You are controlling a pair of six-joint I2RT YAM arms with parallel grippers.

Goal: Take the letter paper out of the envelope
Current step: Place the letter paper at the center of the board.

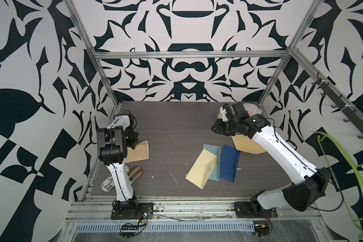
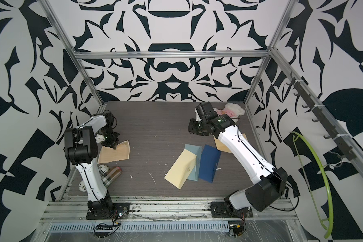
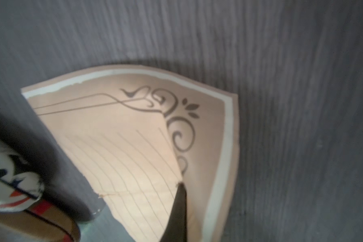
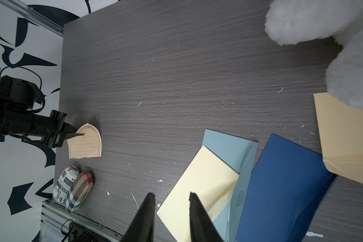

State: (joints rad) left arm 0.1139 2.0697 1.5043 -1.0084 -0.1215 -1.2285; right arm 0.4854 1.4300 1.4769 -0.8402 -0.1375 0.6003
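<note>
The letter paper [image 3: 134, 136], tan with ruled lines and a scroll ornament, curls up off the table's left side and lies clear of every envelope. My left gripper [image 3: 179, 186] is shut on its edge, as a top view [image 1: 134, 144] and the right wrist view [image 4: 80, 135] also show. A pale yellow envelope [image 1: 201, 167], a light blue envelope [image 1: 216, 167] and a dark blue envelope [image 1: 230, 163] overlap at centre right. A tan envelope [image 1: 243, 144] lies partly under the right arm. My right gripper [image 4: 170, 194] hangs open and empty above the table, back right [image 1: 215, 127].
A white plush toy [image 2: 233, 110] sits in the back right corner. Two rounded patterned pouches, one newspaper print [image 4: 64, 184] and one plaid [image 4: 80, 188], lie at the front left beside the left arm. Aluminium frame posts [image 1: 105, 83] and patterned walls ring the table.
</note>
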